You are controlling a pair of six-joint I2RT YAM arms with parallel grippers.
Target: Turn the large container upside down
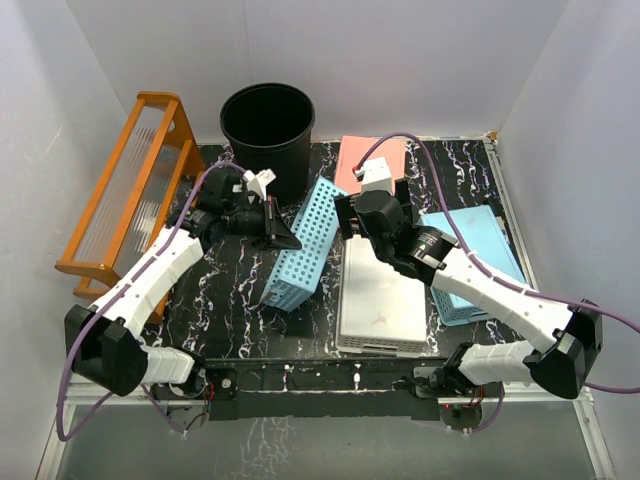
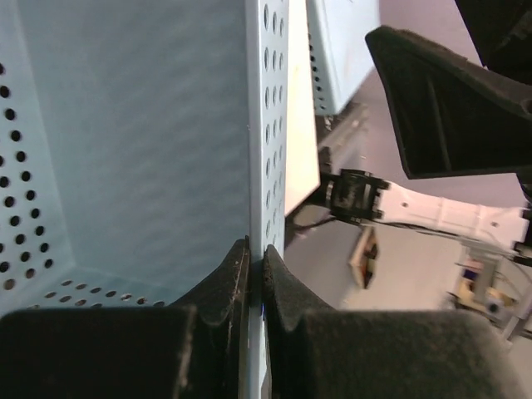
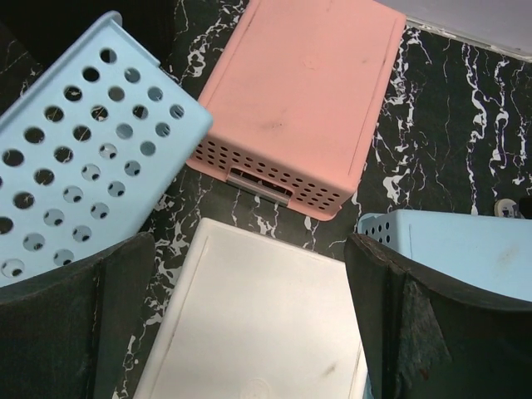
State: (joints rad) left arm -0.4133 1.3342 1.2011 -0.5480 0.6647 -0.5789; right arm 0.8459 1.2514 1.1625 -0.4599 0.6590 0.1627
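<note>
Clearly, a blue basket is being turned, not the bin: right of the orange rack point(image 1: 130, 190), the black bin point(image 1: 268, 125) is standing upright, mouth up, at the back of the worktop point(image 1: 235, 295). The left pincer point(image 2: 257, 258) is pinching the tilted blue perforated basket's point(image 1: 305, 245) wall instead. The right pincer point(image 3: 249, 283) is hanging spread above the white basket point(image 1: 380, 295) and the pink basket point(image 1: 372, 160), which are crowding the middle.

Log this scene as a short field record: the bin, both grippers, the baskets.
black bin: upright, mouth up, at the back, nothing touching it
left gripper: shut on the wall of the light blue basket
large container: light blue basket, tipped up on one side
right gripper: open, empty, above the white basket
white basket: bottom up
pink basket: bottom up, right of the bin
second blue basket: bottom up, under the right arm
task state: light blue basket being turned
</note>
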